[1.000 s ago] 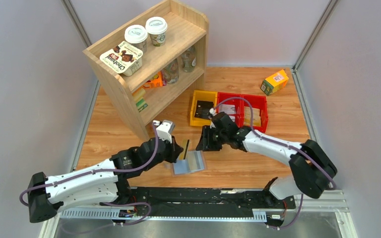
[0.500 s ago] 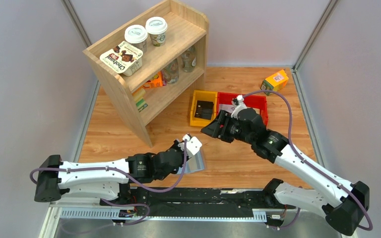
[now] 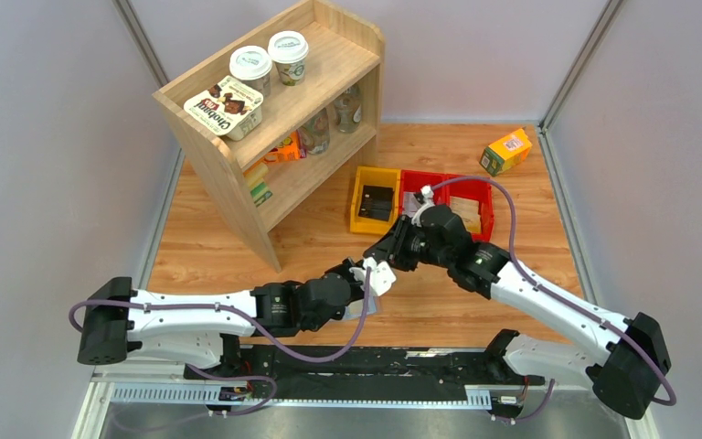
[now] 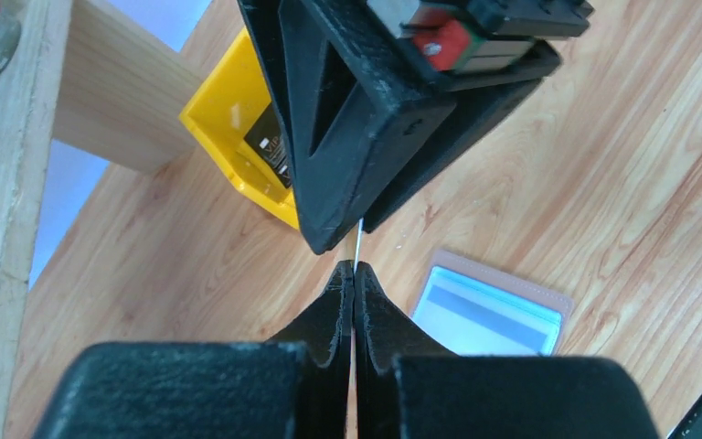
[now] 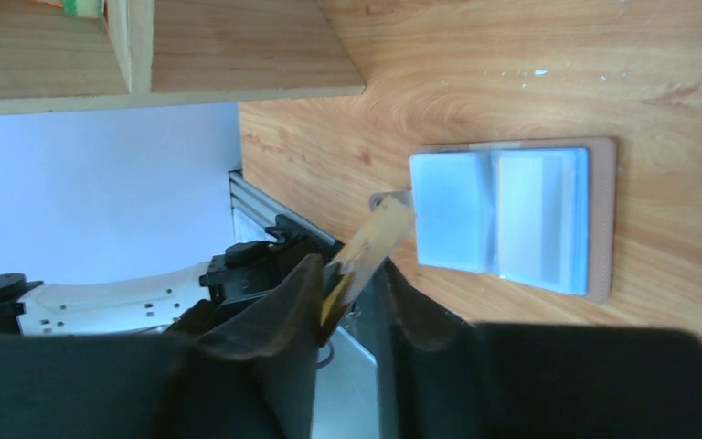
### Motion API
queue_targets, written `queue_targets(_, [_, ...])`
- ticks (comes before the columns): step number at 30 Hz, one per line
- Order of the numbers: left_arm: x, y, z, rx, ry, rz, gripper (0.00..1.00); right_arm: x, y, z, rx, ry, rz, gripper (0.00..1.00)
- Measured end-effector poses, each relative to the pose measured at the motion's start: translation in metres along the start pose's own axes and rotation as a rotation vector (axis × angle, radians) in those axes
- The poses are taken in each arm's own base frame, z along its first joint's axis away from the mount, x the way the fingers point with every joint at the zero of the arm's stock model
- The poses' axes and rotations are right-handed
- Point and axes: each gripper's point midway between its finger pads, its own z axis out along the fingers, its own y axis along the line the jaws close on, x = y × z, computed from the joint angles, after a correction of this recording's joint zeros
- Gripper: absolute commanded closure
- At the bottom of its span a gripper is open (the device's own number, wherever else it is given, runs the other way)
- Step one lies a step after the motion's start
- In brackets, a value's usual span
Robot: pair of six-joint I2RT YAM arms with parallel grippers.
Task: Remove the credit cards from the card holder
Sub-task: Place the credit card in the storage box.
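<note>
— Where is the card?
— My left fingers (image 4: pixel 334 315) are pressed tight on the tan-yellow card (image 5: pixel 379 233). My right fingers (image 5: pixel 297 302) flank its other end, but I cannot tell whether they pinch it.
— And the holder?
— The card holder (image 5: pixel 512 219) lies open on the surface (image 5: pixel 512 73), at 4 o'clock of my left fingertips.
— Any writing?
— The Chobani pack (image 3: pixel 224 105) on the wooden shelf (image 3: pixel 224 183), for one.

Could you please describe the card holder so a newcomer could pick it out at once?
From the wooden shelf unit at back left, come forward to where the left gripper and right gripper meet on one credit card. On the table below them lies the card holder, opened flat: two pale grey-blue clear-pocket panels with a taupe rim, unlike the boxy red bins and yellow bin.
</note>
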Motion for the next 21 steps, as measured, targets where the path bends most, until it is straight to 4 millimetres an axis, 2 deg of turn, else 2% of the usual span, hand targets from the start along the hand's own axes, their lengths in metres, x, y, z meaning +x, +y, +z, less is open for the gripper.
queue_targets(2, [0.004,-0.005,0.002,0.012,0.012,0.019,0.93,0.001,0.002,0.001,-0.014,0.002,0.011,1.0])
queue_targets(4, [0.005,-0.007,0.003,0.019,0.017,0.028,0.82,0.001,0.001,0.002,-0.015,0.002,0.019,1.0])
queue_targets(6, [0.005,-0.008,0.003,0.021,0.018,0.022,0.66,0.001,0.0,0.002,-0.014,-0.001,0.017,1.0])
queue_targets(7, [0.005,-0.008,0.003,0.022,0.017,0.018,0.54,0.0,0.0,0.001,-0.016,-0.003,0.012,1.0])
queue_targets(9, [0.005,-0.007,0.002,0.013,0.019,-0.013,0.41,-0.003,-0.005,-0.002,-0.014,-0.019,-0.015,1.0])
queue_targets(11, [0.004,-0.004,0.0,-0.006,0.018,-0.062,0.33,-0.012,-0.015,-0.007,-0.001,-0.05,-0.043,1.0])
queue_targets(14, [0.007,0.003,-0.007,-0.029,0.029,-0.156,0.23,-0.033,-0.034,-0.019,0.031,-0.12,-0.082,1.0])
queue_targets(21, [0.019,0.02,-0.017,-0.071,0.077,-0.46,0.23,-0.118,-0.092,-0.073,0.225,-0.426,-0.16,1.0])
